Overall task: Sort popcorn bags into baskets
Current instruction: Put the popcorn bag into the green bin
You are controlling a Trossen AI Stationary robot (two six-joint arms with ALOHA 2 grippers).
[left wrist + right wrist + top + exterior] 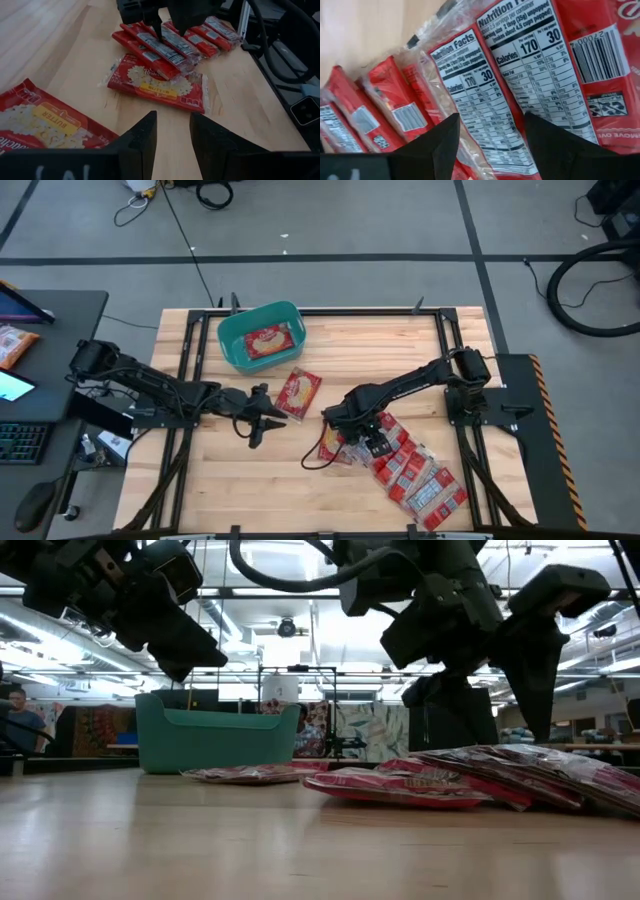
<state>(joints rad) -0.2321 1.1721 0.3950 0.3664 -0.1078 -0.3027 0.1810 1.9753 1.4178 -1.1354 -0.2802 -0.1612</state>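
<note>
Nutrition labels fill the right wrist view, where the right gripper [487, 145] hangs just above the overlapped popcorn bags [520, 85] with its two dark fingers spread and nothing between them. From above, that gripper [352, 423] sits at the near-centre end of a row of bags [415, 470] that runs diagonally from the table's middle toward the front right corner, each packet lying flat and shingled over its neighbour, short sides along the row. One bag [331, 445] lies at the row's inner end, just beside the gripper, face up with its butter label showing in the left wrist view [160, 85].

A single bag [298, 392] lies apart on the wooden table [400, 345], between the row and the tub, its long axis slanted toward the back right. The left gripper [268, 418] hovers just beside this bag on its left, fingers parted and empty; the left wrist view shows the bag's corner [45, 120] beside those fingers [142, 135].

The teal tub [229, 340] stands near the table's back left, with one bag [268, 340] lying flat inside, face up, long side along the tub's length

In the low view the tub [215, 735] stands behind the flat packets [400, 785]
</note>
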